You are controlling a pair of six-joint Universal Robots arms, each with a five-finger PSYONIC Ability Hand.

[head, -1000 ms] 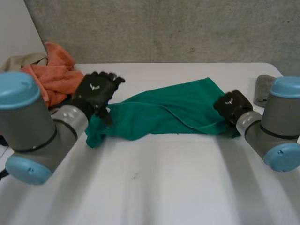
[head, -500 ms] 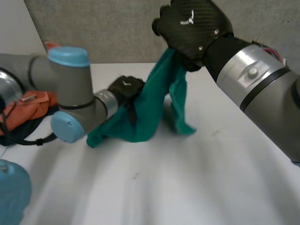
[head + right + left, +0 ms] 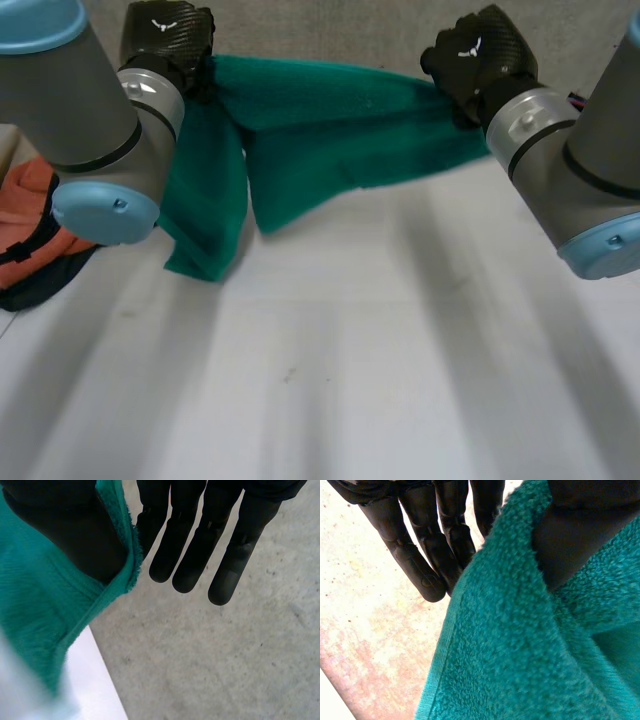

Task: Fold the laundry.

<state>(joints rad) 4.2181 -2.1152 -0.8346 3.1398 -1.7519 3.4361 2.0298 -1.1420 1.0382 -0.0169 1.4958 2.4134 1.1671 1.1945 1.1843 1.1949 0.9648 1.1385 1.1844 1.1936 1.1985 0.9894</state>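
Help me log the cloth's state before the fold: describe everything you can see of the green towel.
The green terry towel, fuzzy with a stitched hem, is held up and stretched between both hands above the white table. The left hand pinches one top end between thumb and straight fingers; the right hand pinches the other likewise. It sags in loose folds, the longest hanging below the left hand, its tip at or just over the table.

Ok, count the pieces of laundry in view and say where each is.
2. A green towel is held up between the left hand and right hand. An orange cloth lies at the table's left side, partly behind the left arm; more may be hidden there.
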